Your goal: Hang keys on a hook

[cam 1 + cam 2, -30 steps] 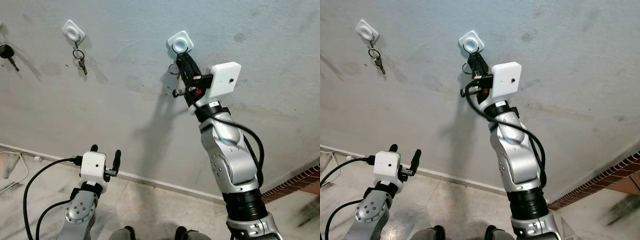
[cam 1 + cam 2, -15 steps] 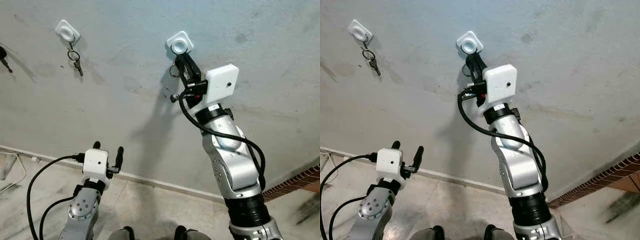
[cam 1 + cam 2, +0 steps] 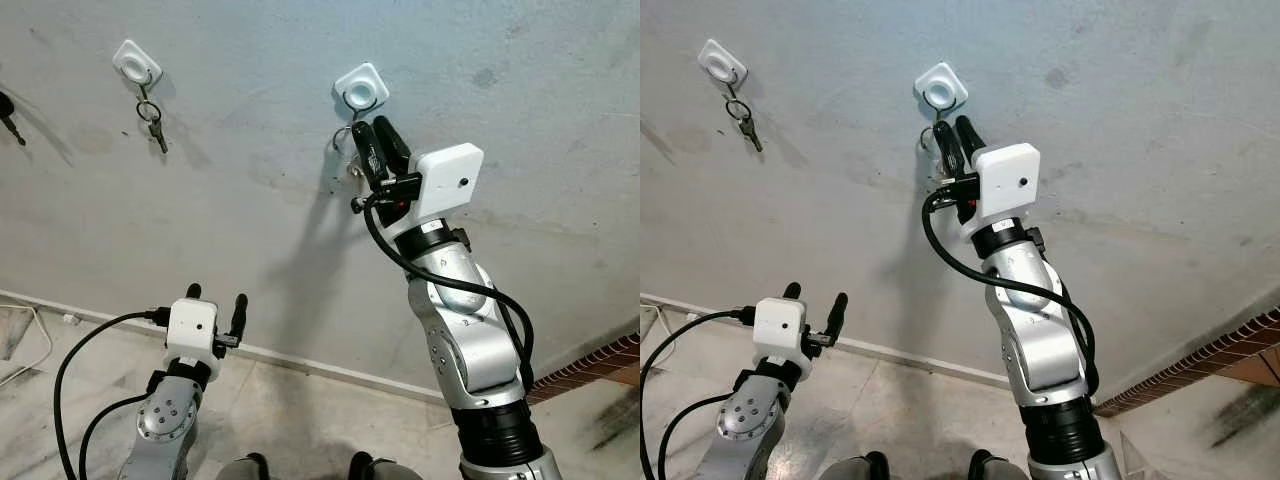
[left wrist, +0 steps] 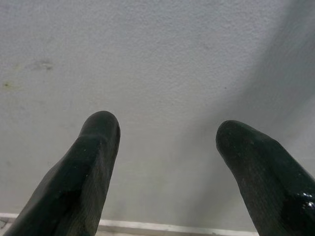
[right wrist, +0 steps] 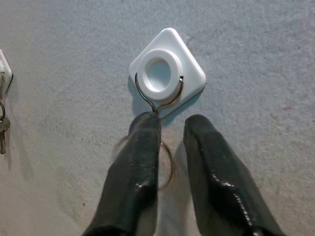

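A white square hook plate (image 3: 360,85) with a wire hook is fixed to the grey wall. A metal key ring (image 5: 167,167) hangs from the wire, with the keys (image 3: 352,170) dangling below against the wall. My right gripper (image 3: 375,130) is raised just under the hook and is open. Its fingers (image 5: 142,147) straddle the ring with a narrow gap and do not clamp it; one finger partly hides the ring. My left gripper (image 3: 212,298) is held low near the floor, open and with nothing in it, facing bare wall (image 4: 162,73).
A second white hook (image 3: 137,62) at the upper left carries another key ring (image 3: 155,125). A dark key (image 3: 8,112) hangs at the far left edge. A white cable (image 3: 30,350) lies on the floor by the baseboard. A brick edge (image 3: 600,360) runs at the lower right.
My right gripper was shut on the key ring at the hook; its fingers have now spread and drawn back slightly. The ring stays hanging on the hook. The left arm is still.
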Motion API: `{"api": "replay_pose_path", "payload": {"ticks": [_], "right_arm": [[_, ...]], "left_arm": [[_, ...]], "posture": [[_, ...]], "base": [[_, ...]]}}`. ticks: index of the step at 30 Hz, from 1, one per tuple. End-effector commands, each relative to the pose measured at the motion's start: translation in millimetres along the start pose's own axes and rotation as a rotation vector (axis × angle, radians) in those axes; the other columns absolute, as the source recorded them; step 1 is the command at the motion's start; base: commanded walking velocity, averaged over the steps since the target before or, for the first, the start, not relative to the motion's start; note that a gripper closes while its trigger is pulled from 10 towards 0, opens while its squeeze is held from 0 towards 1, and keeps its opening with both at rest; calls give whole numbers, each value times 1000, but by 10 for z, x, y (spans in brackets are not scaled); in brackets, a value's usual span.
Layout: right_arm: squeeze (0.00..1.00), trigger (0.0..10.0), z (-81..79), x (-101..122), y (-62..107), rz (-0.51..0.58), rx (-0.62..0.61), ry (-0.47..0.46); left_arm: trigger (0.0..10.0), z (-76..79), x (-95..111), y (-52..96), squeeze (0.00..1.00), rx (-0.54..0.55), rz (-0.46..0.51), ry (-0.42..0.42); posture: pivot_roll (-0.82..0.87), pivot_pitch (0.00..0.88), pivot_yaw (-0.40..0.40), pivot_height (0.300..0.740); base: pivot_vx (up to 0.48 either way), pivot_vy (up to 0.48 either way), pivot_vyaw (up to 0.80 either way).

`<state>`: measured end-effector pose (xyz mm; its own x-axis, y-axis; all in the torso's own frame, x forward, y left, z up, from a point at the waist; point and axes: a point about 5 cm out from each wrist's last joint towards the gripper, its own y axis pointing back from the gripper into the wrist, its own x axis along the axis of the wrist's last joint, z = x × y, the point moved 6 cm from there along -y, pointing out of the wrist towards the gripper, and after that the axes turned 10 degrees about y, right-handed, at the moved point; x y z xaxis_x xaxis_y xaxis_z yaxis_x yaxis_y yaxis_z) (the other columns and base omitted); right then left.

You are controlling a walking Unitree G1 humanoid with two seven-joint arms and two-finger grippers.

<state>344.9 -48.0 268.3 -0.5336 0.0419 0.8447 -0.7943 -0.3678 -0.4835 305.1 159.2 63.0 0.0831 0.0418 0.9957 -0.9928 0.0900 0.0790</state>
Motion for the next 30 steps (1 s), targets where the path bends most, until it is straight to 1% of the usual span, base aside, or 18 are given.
{"api": "replay_pose_path", "payload": {"ticks": [1, 13, 16, 19, 21, 22, 24, 27, 30], "right_arm": [[1000, 10000, -58, -145, 71, -59, 26, -3], [1000, 10000, -80, -214, 96, -76, 35, 4], [1000, 10000, -57, -327, 150, -108, 28, 26], [1000, 10000, -22, -490, 249, -155, 20, 49], [1000, 10000, -17, -512, 266, -161, 19, 49], [1000, 10000, 11, -575, 320, -180, 11, 61], [1000, 10000, 19, -593, 336, -185, 9, 64], [1000, 10000, 63, -675, 408, -213, -6, 74], [1000, 10000, 121, -746, 493, -242, -25, 100]], "left_arm": [[10000, -11, -65, 36, 0, 7, -22, -5], [10000, -28, -64, 29, 0, 10, -24, -9], [10000, -28, -45, 18, 0, 8, -18, -11], [10000, -46, -22, 21, 0, 6, -9, -13], [10000, -48, -21, 22, 0, 5, -8, -13], [10000, -60, -17, 20, 0, 11, -5, -13], [10000, -63, -14, 19, 0, 14, -3, -13], [10000, -49, 16, 9, 0, 16, 9, -8], [10000, -19, 69, -2, 0, 19, 29, -22]], "posture": [[60, 171, -6, 740], [63, 167, -6, 740], [62, 161, -8, 740], [61, 155, -12, 740], [61, 155, -12, 740], [60, 151, -16, 740], [60, 151, -16, 740], [55, 149, -24, 740], [51, 150, -29, 740]], "base": [[0, 0, 0], [0, 0, 0], [0, 0, 0], [0, 0, 0], [0, 0, 0], [0, 0, 0], [0, 0, 0], [0, 0, 0], [0, 0, 0]]}}
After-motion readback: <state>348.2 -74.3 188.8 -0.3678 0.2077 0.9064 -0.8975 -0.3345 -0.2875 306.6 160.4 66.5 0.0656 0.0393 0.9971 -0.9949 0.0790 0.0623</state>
